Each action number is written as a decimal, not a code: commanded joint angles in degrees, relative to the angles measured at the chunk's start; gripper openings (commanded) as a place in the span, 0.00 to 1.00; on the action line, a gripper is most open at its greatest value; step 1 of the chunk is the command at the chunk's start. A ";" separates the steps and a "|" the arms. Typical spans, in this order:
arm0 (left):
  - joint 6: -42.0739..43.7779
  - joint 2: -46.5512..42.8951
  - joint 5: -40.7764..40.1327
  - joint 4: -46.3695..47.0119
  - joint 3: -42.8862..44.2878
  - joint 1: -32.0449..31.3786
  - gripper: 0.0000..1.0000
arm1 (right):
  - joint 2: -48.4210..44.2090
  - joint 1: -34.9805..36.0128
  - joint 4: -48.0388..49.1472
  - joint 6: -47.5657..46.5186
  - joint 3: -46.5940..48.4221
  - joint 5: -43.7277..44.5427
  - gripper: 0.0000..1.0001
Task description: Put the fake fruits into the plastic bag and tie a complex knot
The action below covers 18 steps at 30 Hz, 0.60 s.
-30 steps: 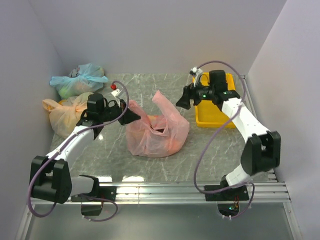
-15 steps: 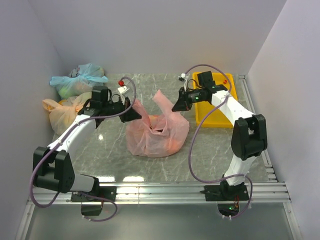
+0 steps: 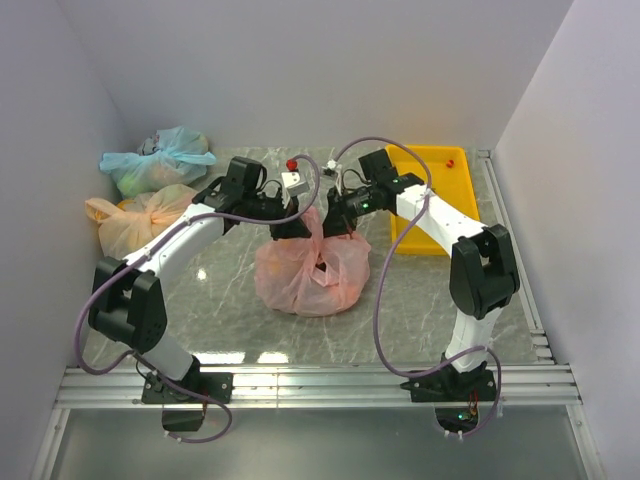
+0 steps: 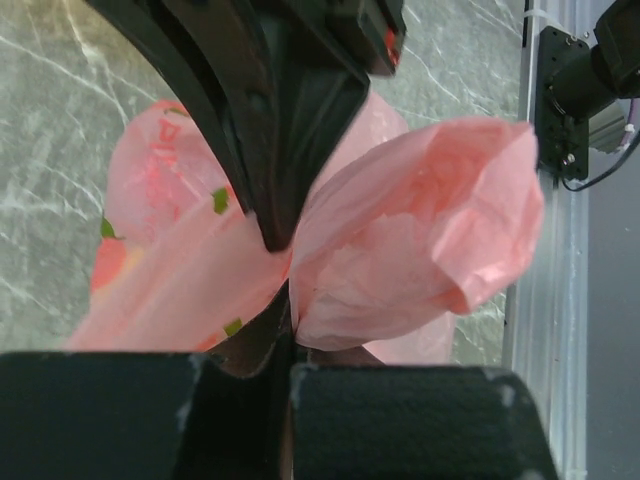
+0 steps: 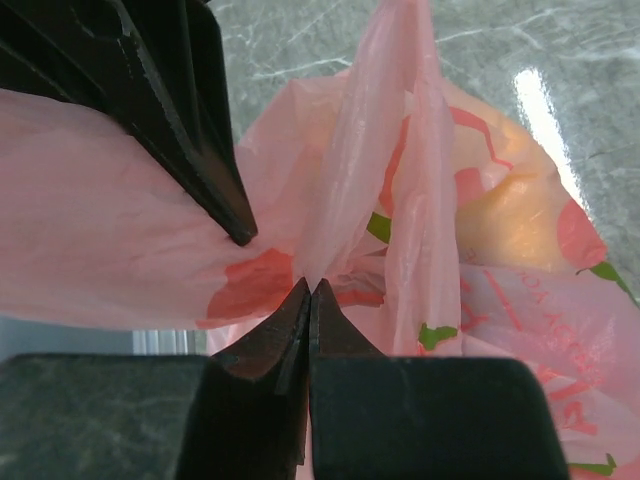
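The salmon-pink plastic bag [image 3: 312, 278] sits mid-table, its two handles drawn up together. My left gripper [image 3: 291, 229] is shut on the left handle; in the left wrist view the jaws [image 4: 290, 312] pinch pink film, and a handle loop [image 4: 440, 230] balloons to the right. My right gripper [image 3: 334, 222] is shut on the other handle, with a pink strip [image 5: 385, 130] rising from its tips [image 5: 308, 288]. The two grippers nearly touch above the bag. An orange fake fruit [image 5: 500, 215] shows through the bag's wall; the other fruits are hidden inside.
A yellow tray [image 3: 425, 240] stands at the back right with a small red thing [image 3: 450, 162] in it. A blue-green tied bag [image 3: 160, 158] and a peach tied bag [image 3: 135, 228] lie at the back left. A metal rail [image 3: 320, 380] edges the table's front.
Both arms swung inward and met above the bag. The right gripper went from open to shut on a handle. The left gripper carried its handle rightward.
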 commanded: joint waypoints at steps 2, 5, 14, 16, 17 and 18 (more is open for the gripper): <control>-0.97 0.93 0.37 1.02 3.71 -0.62 0.05 | -2.86 -0.54 0.82 -0.68 -0.90 -3.20 0.15; -1.42 0.75 0.82 1.20 3.01 -0.80 0.03 | -3.47 -2.47 -1.99 -3.41 -2.04 -6.28 0.37; -0.99 0.40 0.90 0.67 2.21 -0.80 0.02 | -4.53 -5.11 -13.77 -14.75 -1.60 -7.43 0.76; -1.16 0.49 0.99 0.84 2.48 -0.71 0.02 | -4.62 -5.37 -14.04 -15.63 -2.22 -6.37 0.76; -1.16 0.49 1.51 0.76 2.57 -0.79 0.02 | -4.70 -5.46 -13.87 -16.07 -3.09 -5.58 0.77; -1.42 0.66 1.69 0.76 2.65 -0.80 0.02 | -4.79 -5.63 -13.78 -16.69 -3.53 -4.53 0.77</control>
